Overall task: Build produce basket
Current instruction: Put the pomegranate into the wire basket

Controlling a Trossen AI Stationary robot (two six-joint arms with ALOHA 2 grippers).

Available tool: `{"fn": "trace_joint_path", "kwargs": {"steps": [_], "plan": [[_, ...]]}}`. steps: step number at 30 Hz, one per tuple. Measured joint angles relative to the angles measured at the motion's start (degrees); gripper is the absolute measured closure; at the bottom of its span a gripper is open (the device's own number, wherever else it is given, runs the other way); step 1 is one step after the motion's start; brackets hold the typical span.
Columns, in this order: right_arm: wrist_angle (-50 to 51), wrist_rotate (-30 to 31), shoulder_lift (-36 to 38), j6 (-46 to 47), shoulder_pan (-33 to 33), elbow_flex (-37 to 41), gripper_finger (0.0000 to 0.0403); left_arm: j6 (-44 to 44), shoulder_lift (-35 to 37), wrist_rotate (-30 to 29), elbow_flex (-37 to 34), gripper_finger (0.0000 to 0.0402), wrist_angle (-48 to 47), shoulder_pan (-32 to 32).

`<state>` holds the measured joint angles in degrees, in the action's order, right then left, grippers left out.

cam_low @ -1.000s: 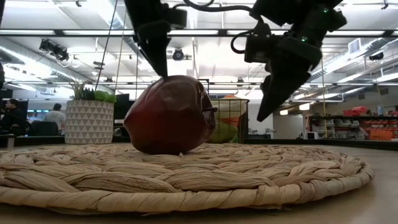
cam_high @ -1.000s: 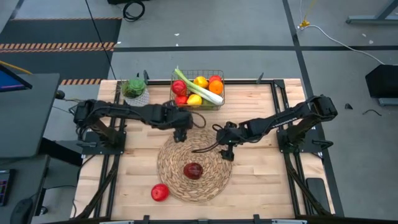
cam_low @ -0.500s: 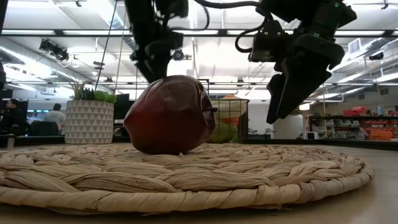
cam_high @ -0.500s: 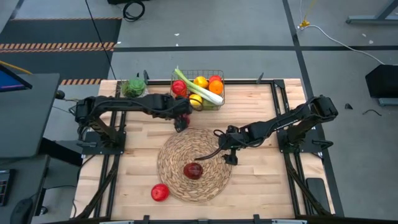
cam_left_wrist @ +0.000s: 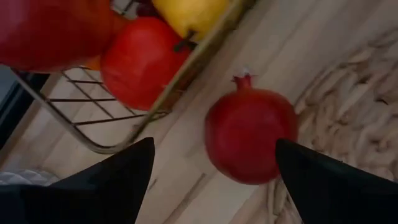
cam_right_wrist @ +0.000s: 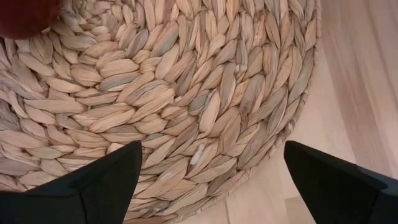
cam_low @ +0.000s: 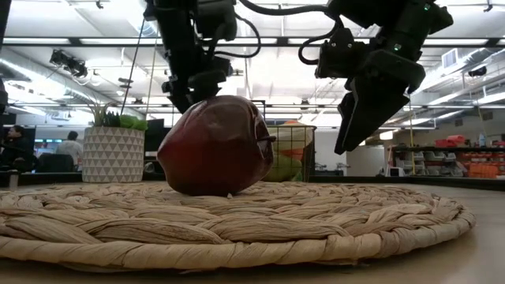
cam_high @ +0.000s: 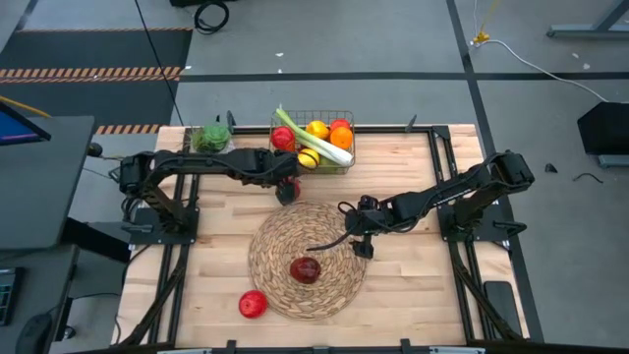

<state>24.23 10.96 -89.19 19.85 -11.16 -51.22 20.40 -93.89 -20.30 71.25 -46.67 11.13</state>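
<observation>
At twelve o'clock on the table, the wire basket (cam_high: 313, 144) holds produce, leek (cam_high: 313, 138) across the top. Just beside its seven o'clock corner, the left gripper (cam_high: 286, 191) hangs wide open and empty over a red pomegranate (cam_left_wrist: 250, 144) on the wood. Over the woven mat's (cam_high: 277, 285) three o'clock edge, the right gripper (cam_high: 362, 246) gapes empty; a dark apple (cam_high: 305, 269) lies at its eight o'clock

I see my left pincer (cam_high: 287, 189) spread wide, arm stretched inward; my right pincer (cam_high: 360, 239) gapes too, angled down, holding nothing.
</observation>
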Motion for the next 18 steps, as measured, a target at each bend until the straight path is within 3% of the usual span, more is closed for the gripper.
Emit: {"fn": "trace_joint_path", "kwargs": {"steps": [10, 18], "plan": [[-0.46, 0.09, 0.0, -0.03, -0.07, 0.0, 0.0006, -0.49, -0.39, 0.03, -0.31, 0.0063, 1.76, 0.82], [-1.55, 0.11, 0.0, -0.29, -0.07, 0.0, 0.0006, 0.29, -0.37, 3.65, -6.25, 0.0063, 7.12, 1.07]]}}
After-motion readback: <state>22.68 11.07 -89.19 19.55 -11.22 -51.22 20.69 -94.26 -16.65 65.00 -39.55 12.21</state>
